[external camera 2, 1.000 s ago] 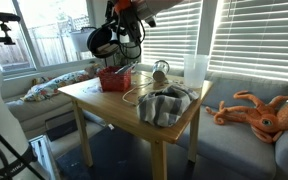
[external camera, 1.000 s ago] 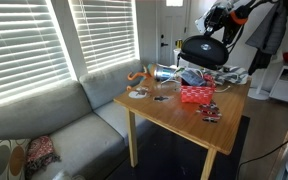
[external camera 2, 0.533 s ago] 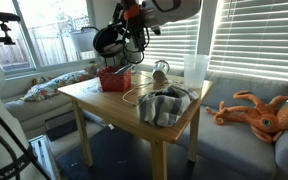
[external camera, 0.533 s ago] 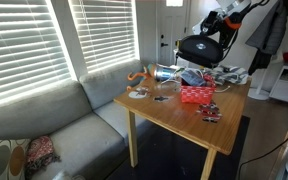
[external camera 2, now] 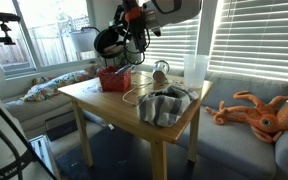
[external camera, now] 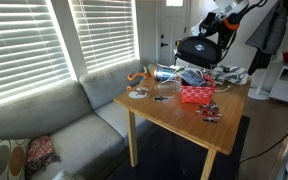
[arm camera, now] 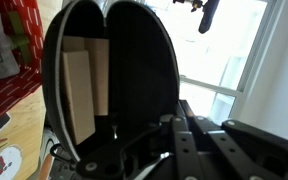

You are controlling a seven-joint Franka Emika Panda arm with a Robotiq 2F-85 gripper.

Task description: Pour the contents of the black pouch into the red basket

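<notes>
Black pouch [external camera: 201, 50] hangs in the air from the gripper [external camera: 218, 30], which is clenched on the pouch's edge, far as the views show. In both exterior views the pouch is at 12 o'clock over the red basket [external camera: 197, 94], apart from it, not touching. Wrist view looks straight into the open mouth: pale tan flat pieces [arm camera: 80, 88] lie against the inner wall at 9 o'clock. Basket contents are too small to tell.

Risks, as I judge:
- Pouch is stiff & approx as wide as the basket. If it's tipped w/ the mouth off-centre, the pieces prob. slide past the rim onto the table [external camera: 169, 112].
- Flat pieces may cling to the fabric & need a steep tilt. Too sharp a tilt could throw them over the basket.
- Grip on hard shell could slip.
- Basket looks light, so a low swing could knock it.

Around: small bits [external camera: 212, 113] lie on the table at 5 o'clock from the basket. White cup [external camera 2: 195, 68] & grey cloth [external camera 2: 164, 105] are at the other end; can't tell if the cup holds anything. Orange plush octopus [external camera 2: 254, 112] is on the couch [external camera 2: 234, 92].
</notes>
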